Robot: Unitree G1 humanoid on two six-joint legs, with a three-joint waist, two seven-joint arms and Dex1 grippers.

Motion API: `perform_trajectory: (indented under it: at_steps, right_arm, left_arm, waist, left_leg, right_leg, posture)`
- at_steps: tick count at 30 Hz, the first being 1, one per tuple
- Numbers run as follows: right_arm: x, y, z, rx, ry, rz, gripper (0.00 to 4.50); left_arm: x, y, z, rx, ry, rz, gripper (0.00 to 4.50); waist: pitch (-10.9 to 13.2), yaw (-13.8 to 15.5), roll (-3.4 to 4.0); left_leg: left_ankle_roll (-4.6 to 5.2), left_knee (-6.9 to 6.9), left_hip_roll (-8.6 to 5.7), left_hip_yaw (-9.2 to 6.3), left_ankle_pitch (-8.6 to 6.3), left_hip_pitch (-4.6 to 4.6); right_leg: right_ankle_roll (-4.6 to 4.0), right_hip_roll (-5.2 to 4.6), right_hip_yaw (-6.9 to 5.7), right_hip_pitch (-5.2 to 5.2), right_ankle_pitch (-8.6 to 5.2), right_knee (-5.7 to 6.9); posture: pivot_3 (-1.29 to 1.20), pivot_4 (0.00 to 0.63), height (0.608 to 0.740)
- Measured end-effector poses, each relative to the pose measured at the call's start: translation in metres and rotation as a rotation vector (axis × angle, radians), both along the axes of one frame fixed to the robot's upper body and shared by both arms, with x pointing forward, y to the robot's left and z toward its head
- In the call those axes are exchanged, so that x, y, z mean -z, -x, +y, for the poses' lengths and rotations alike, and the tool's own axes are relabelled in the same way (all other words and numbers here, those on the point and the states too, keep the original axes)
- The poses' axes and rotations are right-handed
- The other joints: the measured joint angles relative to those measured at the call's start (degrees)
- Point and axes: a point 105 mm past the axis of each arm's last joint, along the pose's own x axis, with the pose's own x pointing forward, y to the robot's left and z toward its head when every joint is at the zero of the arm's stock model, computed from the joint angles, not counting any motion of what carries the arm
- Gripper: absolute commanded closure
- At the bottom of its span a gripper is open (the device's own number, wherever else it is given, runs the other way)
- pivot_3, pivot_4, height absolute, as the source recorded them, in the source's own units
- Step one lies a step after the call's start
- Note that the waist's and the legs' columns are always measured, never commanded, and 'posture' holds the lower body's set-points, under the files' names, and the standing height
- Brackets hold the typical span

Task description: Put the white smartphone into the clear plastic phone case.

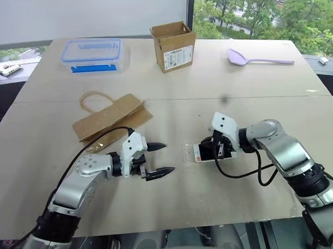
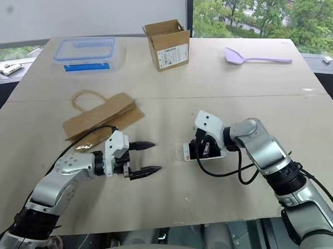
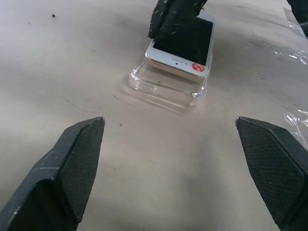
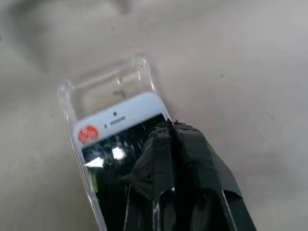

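Right of tabletop centre, the white smartphone with black screen is lying partly inside the clear plastic phone case, long axis running 3 to 9 o'clock. Right tool, fingers together, is pressing it; left tool, fingers apart, is hovering at 9 o'clock of the case.

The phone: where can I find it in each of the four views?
Left eye view: phone right of centre, under the right claw.
Right eye view: phone just right of centre.
Left wrist view: phone at top, its end above the case.
Right wrist view: phone centre-left, under the shut claw.
Shared landmark: its red sticker.
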Motion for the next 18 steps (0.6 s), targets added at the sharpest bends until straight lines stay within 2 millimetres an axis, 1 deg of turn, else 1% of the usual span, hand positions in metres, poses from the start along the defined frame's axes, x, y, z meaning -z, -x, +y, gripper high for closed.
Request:
perform_trajectory:
  at_steps: [5,9,14,16,18]
  right_arm:
    - [0.003,0.000,0.003,-0.038,0.030,-0.067,4.45]
    - [0.005,0.003,0.004,-0.062,0.034,-0.088,4.45]
    - [0.011,0.008,0.008,-0.113,0.098,-0.140,4.45]
    - [0.014,0.008,0.010,-0.113,0.118,-0.151,4.45]
    - [0.019,0.007,0.012,-0.098,0.130,-0.159,4.45]
  left_arm:
    - [0.001,0.000,0.000,-0.002,-0.001,0.008,0.00]
    - [0.000,0.001,-0.001,0.001,-0.001,0.002,0.00]
    - [-0.001,0.001,-0.001,0.001,-0.001,0.000,0.00]
    - [-0.001,0.001,-0.001,0.001,-0.001,0.000,0.00]
    - [-0.001,0.001,-0.001,0.001,-0.002,0.002,0.00]
  waist:
    - [-0.21,-0.11,-0.17]
    - [-0.37,-0.12,-0.19]
    - [-0.97,-0.15,-0.19]
    - [-1.30,-0.13,-0.24]
    - [-1.50,-0.15,-0.23]
  left_leg:
    - [0.00,0.00,0.02,0.00,0.00,0.10]
    - [0.00,0.01,0.03,0.00,0.00,0.13]
    - [0.00,0.00,0.03,0.01,0.00,0.23]
    - [0.00,0.00,0.04,0.01,0.00,0.40]
    - [-0.01,-0.07,0.10,0.02,-0.02,0.93]
  right_leg:
    - [-0.03,0.02,0.00,0.05,-0.02,0.01]
    - [-0.03,0.02,0.00,0.06,-0.02,0.03]
    - [-0.03,0.02,0.00,0.08,-0.03,0.04]
    - [-0.02,0.01,0.00,0.26,-0.05,0.02]
    - [0.21,0.00,0.00,0.74,-0.20,-0.10]
  posture:
    - [0.00,0.150,0.740]
    - [0.00,0.150,0.740]
    - [0.00,0.150,0.740]
    - [0.00,0.150,0.740]
    - [0.00,0.150,0.740]
